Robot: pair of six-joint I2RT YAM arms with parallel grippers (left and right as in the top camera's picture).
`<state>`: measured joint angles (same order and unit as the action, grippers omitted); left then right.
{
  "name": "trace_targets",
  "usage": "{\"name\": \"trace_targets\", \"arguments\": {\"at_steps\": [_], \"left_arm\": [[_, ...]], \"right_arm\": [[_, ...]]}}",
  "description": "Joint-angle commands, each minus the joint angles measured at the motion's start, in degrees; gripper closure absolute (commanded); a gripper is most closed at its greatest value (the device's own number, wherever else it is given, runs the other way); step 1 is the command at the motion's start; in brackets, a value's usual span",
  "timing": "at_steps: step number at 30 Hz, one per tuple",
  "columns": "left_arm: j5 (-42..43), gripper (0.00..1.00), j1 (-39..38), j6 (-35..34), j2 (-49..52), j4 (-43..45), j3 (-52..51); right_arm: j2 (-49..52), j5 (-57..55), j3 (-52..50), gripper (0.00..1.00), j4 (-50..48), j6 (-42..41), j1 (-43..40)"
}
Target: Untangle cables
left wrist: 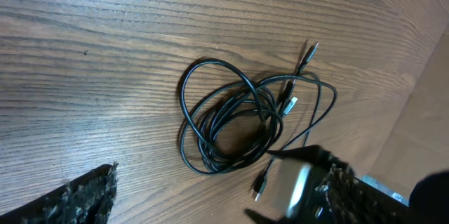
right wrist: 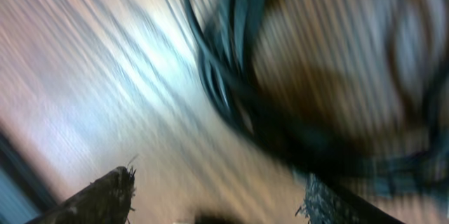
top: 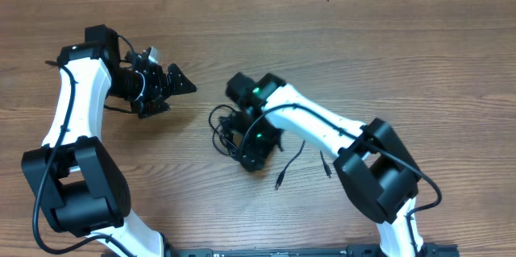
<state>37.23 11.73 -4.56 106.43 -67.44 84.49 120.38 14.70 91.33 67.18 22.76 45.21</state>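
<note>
Motion blur smears the right wrist view. The tangled black cables (left wrist: 259, 104) lie on the wooden counter (top: 363, 39) just ahead of the right end effector (top: 254, 151), whose fingers are spread and grip nothing. Overhead, that arm hides part of the coil. The left end effector (top: 169, 96), also released, hangs well apart.

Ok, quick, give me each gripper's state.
Left gripper: open, empty.
Right gripper: open, over the cables, nothing gripped.

Overhead looks straight down; both wrist views share the cables (left wrist: 261, 112), right closest.
</note>
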Motion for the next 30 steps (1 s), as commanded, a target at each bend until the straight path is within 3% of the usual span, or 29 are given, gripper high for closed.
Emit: {"name": "trace_targets", "arguments": {"at_steps": [1,4,7,13,25,30], "left_arm": [[-0.37,0.04,-0.28,-0.81,0.39,0.2,1.07],[-0.37,0.03,-0.28,-0.81,0.39,0.17,1.07],[-0.37,0.03,-0.28,-0.81,0.39,0.15,1.07],[-0.39,0.03,-0.28,-0.81,0.39,0.24,1.07],[4.39,0.02,-0.28,-1.53,0.39,-1.42,1.07],[18.38,0.03,-0.5,5.62,0.39,-2.71,1.07]], "right_arm": [[-1.95,-1.01,-2.29,0.24,-4.46,2.27,1.86],[-1.7,-3.78,-5.6,0.25,-11.15,2.25,3.08],[-1.7,-6.64,-8.85,0.35,-14.99,2.21,3.19],[-1.73,-6.73,-10.47,0.96,-13.62,1.9,2.95],[-5.79,14.16,5.18,0.96,-3.74,0.83,-2.69],[-7.26,29.81,10.19,0.96,-2.38,-4.61,-11.37]]}}
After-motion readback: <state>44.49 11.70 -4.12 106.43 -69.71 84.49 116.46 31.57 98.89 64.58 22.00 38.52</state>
